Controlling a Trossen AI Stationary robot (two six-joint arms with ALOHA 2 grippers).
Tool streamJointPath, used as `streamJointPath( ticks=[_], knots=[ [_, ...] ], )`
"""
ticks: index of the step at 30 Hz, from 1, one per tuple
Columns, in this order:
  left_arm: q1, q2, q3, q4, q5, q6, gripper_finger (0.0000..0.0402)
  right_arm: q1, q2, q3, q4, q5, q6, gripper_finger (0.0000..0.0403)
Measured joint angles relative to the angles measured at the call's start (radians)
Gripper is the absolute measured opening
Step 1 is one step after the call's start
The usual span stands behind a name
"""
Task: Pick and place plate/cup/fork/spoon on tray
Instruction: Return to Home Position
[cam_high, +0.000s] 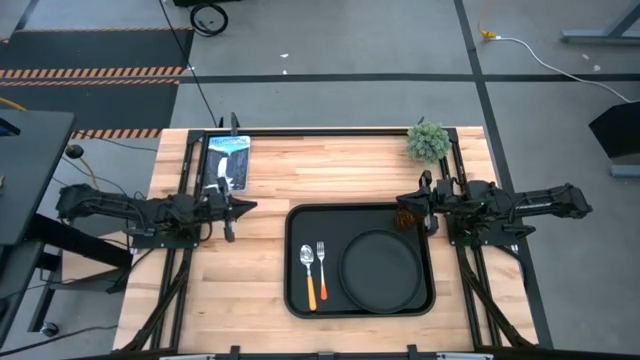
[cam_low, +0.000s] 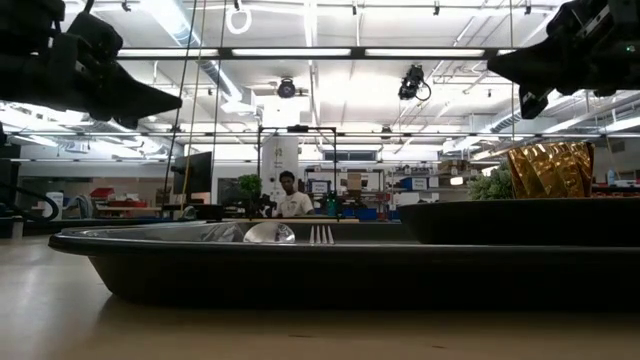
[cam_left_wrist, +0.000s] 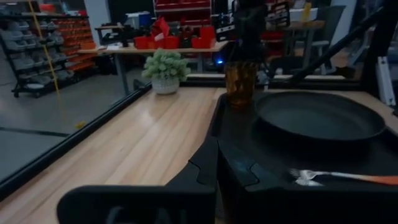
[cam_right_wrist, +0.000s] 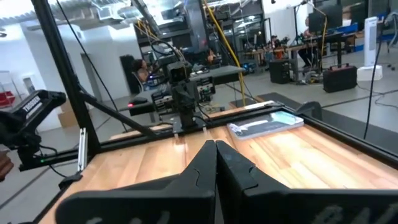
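Lying in the lower middle of the high view, the tray is the nearest thing on the wooden table, and it already holds most of the task's things. The spoon and the fork lie side by side in the left part of the tray, both with the orange handle pointing to the bottom edge of the frame and the metal end pointing up. The plate sits flat in the right part of the tray, just beside the fork but not touching it. Farther up, at the upper right corner of the tray, the cup stands upright, and in the left wrist view it is seen just behind the plate. The right gripper is just beside the cup at middle right of the frame; its jaws are together in the right wrist view and they hold nothing. The left gripper hangs over bare wood at middle left, well apart from the tray, and its jaws are together too. Beyond it, near the upper left of the table, a flat packet lies on the wood. A small potted plant stands at the upper right corner.
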Motion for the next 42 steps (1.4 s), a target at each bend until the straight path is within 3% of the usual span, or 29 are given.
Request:
streamJointPath(
  ticks=[9,13,25,32,42],
  knots=[
    [0.000,0.017,0.000,0.016,0.015,-0.008,0.0004,0.012,0.000,-0.001,0.019,-0.034,-0.002,0.0006],
    [0.000,0.022,0.000,0.020,0.015,-0.028,0.0004,0.033,0.000,-0.054,0.142,-0.026,-0.014,0.0005],
    [0.000,0.022,0.000,0.016,0.015,-0.040,0.0005,0.048,0.006,-0.058,0.137,0.000,-0.050,0.0012],
    [0.000,0.022,0.000,0.011,0.022,-0.091,0.0005,0.048,0.006,-0.058,0.138,0.000,-0.210,0.0016],
    [0.000,0.022,0.000,0.011,0.022,-0.231,0.0005,0.048,0.006,-0.058,0.138,0.000,-0.221,0.0016]
  ],
)
